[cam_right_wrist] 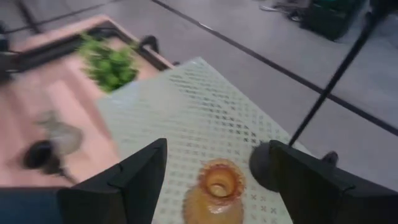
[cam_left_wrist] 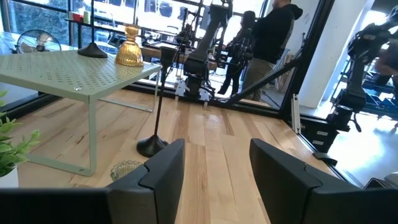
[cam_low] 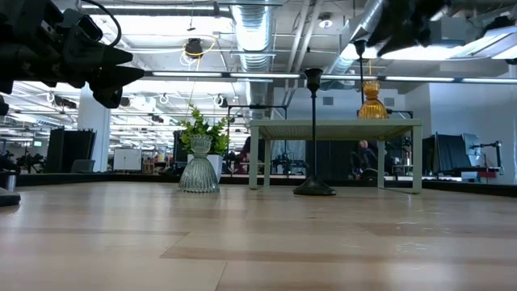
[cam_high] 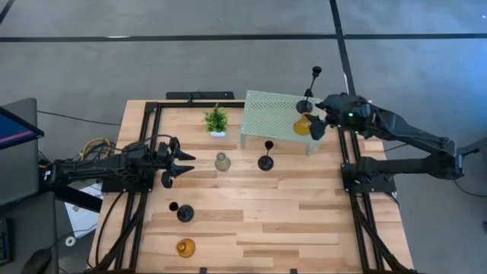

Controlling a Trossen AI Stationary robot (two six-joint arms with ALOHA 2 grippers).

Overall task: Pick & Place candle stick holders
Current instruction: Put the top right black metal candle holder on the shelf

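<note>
On the pale green mesh stand (cam_high: 270, 113) an amber glass holder (cam_high: 303, 125) rests on its base beside a thin-stemmed black holder (cam_high: 308, 103). My right gripper (cam_right_wrist: 216, 149) hovers open just above the amber holder (cam_right_wrist: 214, 193), a finger on either side and clear of it. On the table stand a black holder (cam_high: 265, 161) and a clear-grey glass holder (cam_high: 222, 161). Nearer the front left are another black holder (cam_high: 183, 212) and a second amber one (cam_high: 186, 247). My left gripper (cam_high: 181, 164) waits open at the table's left, pointing level.
A small green potted plant (cam_high: 216, 120) stands left of the mesh stand. Black frame rails (cam_high: 144, 190) run along both sides of the table. Bare wood lies across the table's middle and right front. People stand in the room beyond the table (cam_left_wrist: 273, 37).
</note>
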